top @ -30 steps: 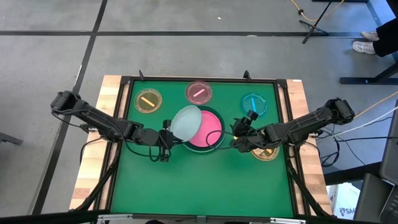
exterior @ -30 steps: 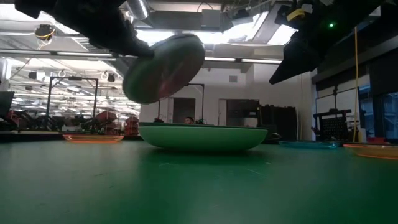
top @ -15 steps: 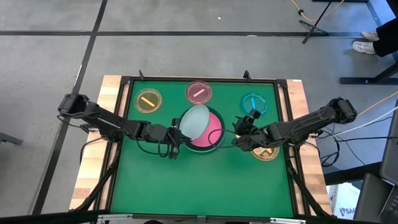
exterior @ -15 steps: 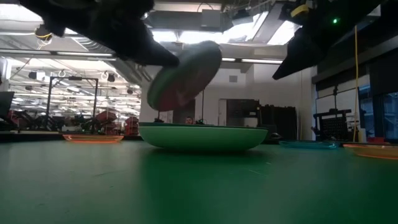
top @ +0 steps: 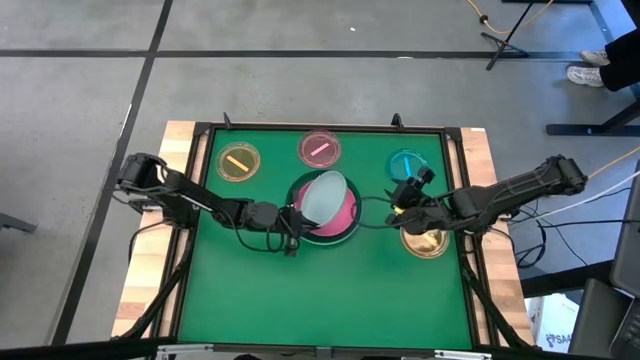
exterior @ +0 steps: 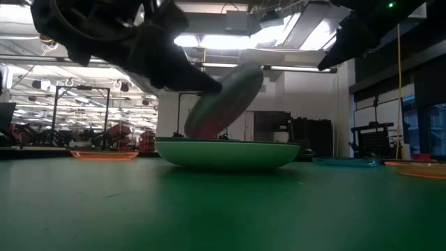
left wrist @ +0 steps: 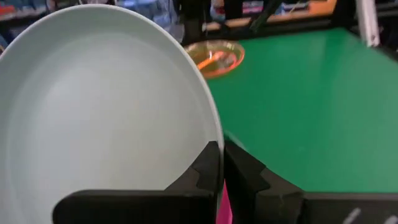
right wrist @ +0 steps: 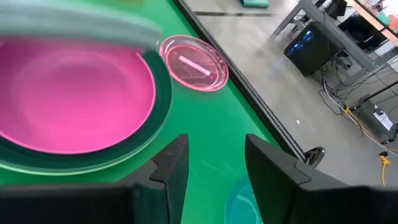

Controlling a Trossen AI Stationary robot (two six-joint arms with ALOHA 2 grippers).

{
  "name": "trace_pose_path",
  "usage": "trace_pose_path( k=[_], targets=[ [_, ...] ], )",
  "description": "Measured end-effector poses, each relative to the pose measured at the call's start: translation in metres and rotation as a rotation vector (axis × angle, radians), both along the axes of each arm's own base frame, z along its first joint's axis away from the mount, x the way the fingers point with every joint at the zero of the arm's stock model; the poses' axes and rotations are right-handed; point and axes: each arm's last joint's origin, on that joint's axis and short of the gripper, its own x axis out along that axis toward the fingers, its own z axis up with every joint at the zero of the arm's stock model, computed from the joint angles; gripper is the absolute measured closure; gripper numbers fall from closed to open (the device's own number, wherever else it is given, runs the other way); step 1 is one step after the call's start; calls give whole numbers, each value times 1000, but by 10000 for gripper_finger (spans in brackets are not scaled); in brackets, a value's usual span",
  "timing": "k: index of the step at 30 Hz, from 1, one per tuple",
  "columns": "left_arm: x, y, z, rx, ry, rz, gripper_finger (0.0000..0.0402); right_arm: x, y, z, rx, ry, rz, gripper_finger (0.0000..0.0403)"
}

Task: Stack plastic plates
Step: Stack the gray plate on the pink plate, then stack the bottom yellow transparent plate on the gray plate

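My left gripper (top: 290, 216) is shut on the medium pale blue-white plate (top: 322, 196), which hovers tilted over the stack of large plates: hot pink (top: 345, 214) on top, dark green rim (top: 357, 190) and light green bowl side (exterior: 226, 153) below. The stack rests by its base on the green mat. My right gripper (top: 405, 205) stands open to the stack's right, between the small cyan plate (top: 408, 166) and the small yellow plate (top: 425, 243). Its wrist view looks over the pink plate (right wrist: 74, 99). My left gripper pinches the pale plate by its rim (left wrist: 214, 134) between the two fingers (left wrist: 208, 167), one on each face. It comes from the table's left, slanting down. The plate is lifted and tilted (exterior: 226, 101); whether its low edge (exterior: 201, 132) touches the stack I cannot tell.
A small amber plate (top: 239, 160) and a small pink plate (top: 320, 149) lie along the mat's far side, with the cyan one to their right. A raised frame (top: 205, 150) borders the green mat. The mat's near half (top: 320, 290) is bare.
My left gripper has carried the pale plate toward the table's right and down, from the stack's left edge to over its middle, and the plate has tipped steeper. My right gripper has drawn back toward the right edge, away from the stack.
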Motion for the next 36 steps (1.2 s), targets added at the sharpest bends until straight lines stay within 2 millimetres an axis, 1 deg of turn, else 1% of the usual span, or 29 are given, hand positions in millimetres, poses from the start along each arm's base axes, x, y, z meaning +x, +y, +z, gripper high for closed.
trace_pose_path(
  k=[5,14,17,24,28,32,36],
  targets=[
    [2,4,-14,-8,58,20,390,-3,-1,2,1,-8,0,256],
    [1,6,-19,-8,108,34,388,-2,-1,2,1,-7,-1,256],
    [0,6,-19,-26,115,42,373,-2,-1,2,4,-10,-3,256],
    [-2,7,-23,-18,162,43,314,-2,0,1,56,4,33,256],
    [-4,5,-13,-19,136,35,298,-1,1,0,81,12,51,256],
    [-10,2,-1,8,131,12,298,-1,1,0,84,10,49,256],
    [-19,-5,9,50,129,28,298,-1,2,0,123,9,59,256]
  ],
)
